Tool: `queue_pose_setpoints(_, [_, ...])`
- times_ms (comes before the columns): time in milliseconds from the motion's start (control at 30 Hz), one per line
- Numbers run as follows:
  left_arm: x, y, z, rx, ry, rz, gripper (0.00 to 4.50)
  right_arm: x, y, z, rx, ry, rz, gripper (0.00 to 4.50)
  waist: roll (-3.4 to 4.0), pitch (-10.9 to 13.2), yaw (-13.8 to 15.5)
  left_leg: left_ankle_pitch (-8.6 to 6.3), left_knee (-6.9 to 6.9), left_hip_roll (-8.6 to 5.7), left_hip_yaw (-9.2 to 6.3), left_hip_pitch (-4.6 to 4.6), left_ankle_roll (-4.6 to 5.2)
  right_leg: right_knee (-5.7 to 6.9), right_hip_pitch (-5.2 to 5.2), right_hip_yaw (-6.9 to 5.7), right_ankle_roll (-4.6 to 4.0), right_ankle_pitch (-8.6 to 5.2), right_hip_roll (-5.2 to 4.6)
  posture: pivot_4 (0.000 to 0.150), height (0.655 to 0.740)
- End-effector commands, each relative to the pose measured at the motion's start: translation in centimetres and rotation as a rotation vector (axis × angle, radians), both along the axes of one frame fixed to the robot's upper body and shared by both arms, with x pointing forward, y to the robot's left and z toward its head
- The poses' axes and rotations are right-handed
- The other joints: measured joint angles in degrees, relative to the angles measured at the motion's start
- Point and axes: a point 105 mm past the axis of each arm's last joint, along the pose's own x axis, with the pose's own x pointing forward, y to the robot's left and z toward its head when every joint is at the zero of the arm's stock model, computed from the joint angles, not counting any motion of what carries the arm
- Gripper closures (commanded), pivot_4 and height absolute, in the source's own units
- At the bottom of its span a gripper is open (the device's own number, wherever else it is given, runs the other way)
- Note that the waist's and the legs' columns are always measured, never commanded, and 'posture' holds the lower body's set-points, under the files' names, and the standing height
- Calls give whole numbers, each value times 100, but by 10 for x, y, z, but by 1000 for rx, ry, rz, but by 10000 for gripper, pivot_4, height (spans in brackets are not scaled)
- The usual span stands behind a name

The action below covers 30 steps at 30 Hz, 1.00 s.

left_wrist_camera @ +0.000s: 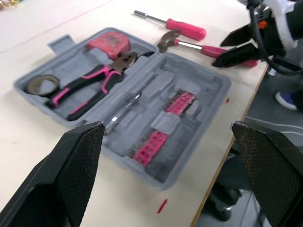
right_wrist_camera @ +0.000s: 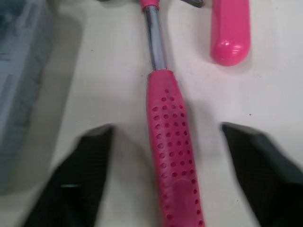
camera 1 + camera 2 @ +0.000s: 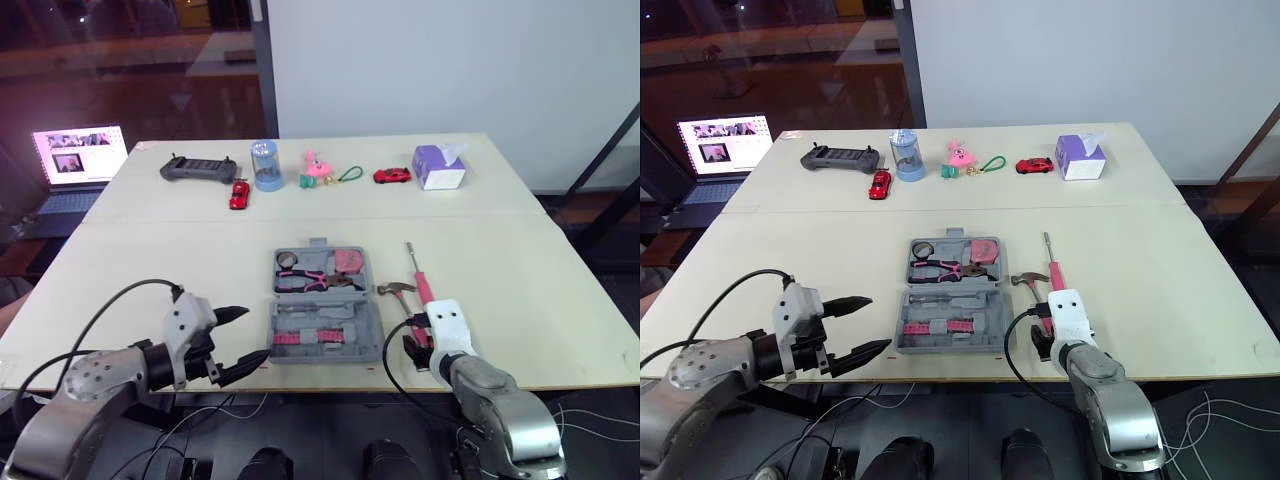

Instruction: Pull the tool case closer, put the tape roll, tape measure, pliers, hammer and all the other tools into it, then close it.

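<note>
The grey tool case (image 3: 372,318) lies open near the table's front edge. Its far half holds the tape roll (image 3: 288,261), the pink-handled pliers (image 3: 314,280) and the pink tape measure (image 3: 347,262); its near half holds pink bit racks (image 3: 311,338). Right of the case lie the hammer (image 2: 173,142) and a pink-handled screwdriver (image 3: 419,272). My right gripper (image 2: 165,130) is open, one finger on each side of the hammer's pink handle. My left gripper (image 3: 250,335) is open at the case's front left corner, holding nothing.
Along the far side stand a game controller (image 3: 198,168), two red toy cars (image 3: 239,194), a blue jar (image 3: 265,165), a pink toy (image 3: 318,168) and a tissue box (image 3: 440,166). A laptop (image 3: 78,160) sits beyond the table's left corner.
</note>
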Motion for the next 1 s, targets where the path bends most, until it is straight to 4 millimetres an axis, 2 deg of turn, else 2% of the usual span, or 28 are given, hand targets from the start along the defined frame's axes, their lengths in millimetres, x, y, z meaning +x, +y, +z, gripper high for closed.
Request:
queue_pose_setpoints(33, [0, 26, 10, 44, -36, 9, 0, 0, -6, 46, 27, -128, 65, 281, 1, 1, 4, 0, -1, 0, 0, 0, 0, 0, 0, 0, 0, 0, 0, 1500, 7400])
queue_pose_setpoints(200, [-2, 56, 17, 76, -24, 15, 0, -13, -11, 89, 69, -195, 287, 281, 0, 3, 32, -1, 0, 0, 0, -3, 2, -5, 3, -4, 1, -1, -1, 1500, 7400])
queue_pose_setpoints(267, [6, 71, 19, 100, -69, 81, 0, -18, -20, 92, 61, -166, 366, 281, 0, 3, 30, -3, -1, 2, 0, -1, 5, -6, 6, -7, 1, -1, 0, 1500, 7400])
queue_pose_setpoints(367, [12, 86, 18, 99, -94, 142, 0, -21, -32, 86, -19, -107, 462, 281, -7, 7, 24, -3, 0, 3, 2, -1, 6, -6, 9, -8, 1, -1, -1, 1500, 7400])
queue_pose_setpoints(533, [13, 87, 12, 80, -114, 167, 0, -11, -42, 83, -69, -94, 537, 281, -19, 14, -11, -3, 2, 6, 7, 0, 6, -5, 9, -7, 2, 0, 0, 1500, 7400])
queue_pose_setpoints(700, [3, 76, 2, 67, -35, 108, 0, -6, -32, 84, -159, -79, 677, 281, -18, 19, 7, -3, 2, 7, 8, -1, 6, -6, 8, -7, 2, 0, -1, 1500, 7400])
queue_pose_setpoints(833, [-5, 66, -7, 34, 70, 11, 0, 12, -20, 98, -561, -83, 1039, 281, -5, 32, -8, -3, 8, 7, 13, 0, 5, -6, 9, -7, 3, 0, -2, 1500, 7400])
queue_pose_setpoints(1000, [0, 49, -10, 42, 75, -76, 0, 36, -8, 92, -966, -63, 1455, 281, -11, 41, -34, -2, 1, 17, 16, 0, 2, -6, 4, -9, 4, 0, 5, 1500, 7400])
